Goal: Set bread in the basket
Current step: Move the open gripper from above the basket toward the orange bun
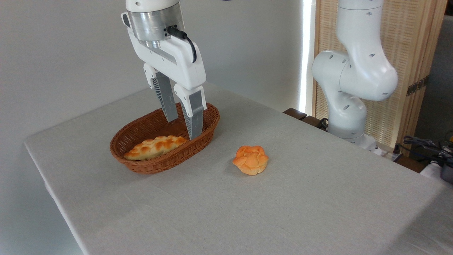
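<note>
One bun [251, 159] outside basket [208, 132] — untouched.

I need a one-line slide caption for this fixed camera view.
Open gripper above the wicker basket holding a braided loaf; the orange bun waits on the table.

Bright, even daylight enters through an overexposed vertical window strip [307, 53] behind and right of the white two-finger gripper [184, 125]. The grey cloth-covered table [283, 212] carries only soft, faint shadows. Focus is sharp throughout.
</note>
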You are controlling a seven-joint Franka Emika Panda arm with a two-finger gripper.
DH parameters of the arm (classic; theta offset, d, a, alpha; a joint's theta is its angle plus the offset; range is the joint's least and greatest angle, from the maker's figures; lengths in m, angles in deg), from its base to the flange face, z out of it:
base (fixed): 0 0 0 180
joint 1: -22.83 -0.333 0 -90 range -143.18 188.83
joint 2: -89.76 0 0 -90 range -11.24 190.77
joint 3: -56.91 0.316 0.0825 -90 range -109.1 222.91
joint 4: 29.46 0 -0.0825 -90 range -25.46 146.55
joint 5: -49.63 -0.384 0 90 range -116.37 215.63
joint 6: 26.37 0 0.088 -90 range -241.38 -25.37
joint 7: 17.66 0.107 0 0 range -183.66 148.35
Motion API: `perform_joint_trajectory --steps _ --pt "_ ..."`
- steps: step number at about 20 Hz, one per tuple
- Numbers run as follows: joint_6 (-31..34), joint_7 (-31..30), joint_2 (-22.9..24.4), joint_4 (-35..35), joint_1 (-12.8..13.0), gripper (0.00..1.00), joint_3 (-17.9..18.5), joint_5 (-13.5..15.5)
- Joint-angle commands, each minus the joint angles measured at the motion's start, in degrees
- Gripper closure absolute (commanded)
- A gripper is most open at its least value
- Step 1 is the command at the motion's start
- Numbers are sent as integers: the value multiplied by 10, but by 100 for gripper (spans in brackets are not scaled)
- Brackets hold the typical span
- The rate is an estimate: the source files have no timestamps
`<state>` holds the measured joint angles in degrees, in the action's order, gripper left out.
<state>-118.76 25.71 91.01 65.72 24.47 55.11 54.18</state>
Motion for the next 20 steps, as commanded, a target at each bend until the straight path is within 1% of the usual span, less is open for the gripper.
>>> perform_joint_trajectory --steps 1,4,5,7,8,10,13,17,20 --pt "-43 14 55 85 -1 0 -4 8" --pt "-46 20 81 134 -1 0 -6 8" --pt "-50 28 91 155 -1 0 -14 8" --pt "-60 48 105 190 -1 0 -17 8" --pt "-58 51 105 200 -1 0 -19 8" --pt "-58 52 105 221 -1 0 -36 7" --pt "-61 51 103 247 -1 0 -50 8" --pt "-63 53 97 273 -1 0 -50 6" --pt "-63 68 85 278 -2 0 -50 -7"
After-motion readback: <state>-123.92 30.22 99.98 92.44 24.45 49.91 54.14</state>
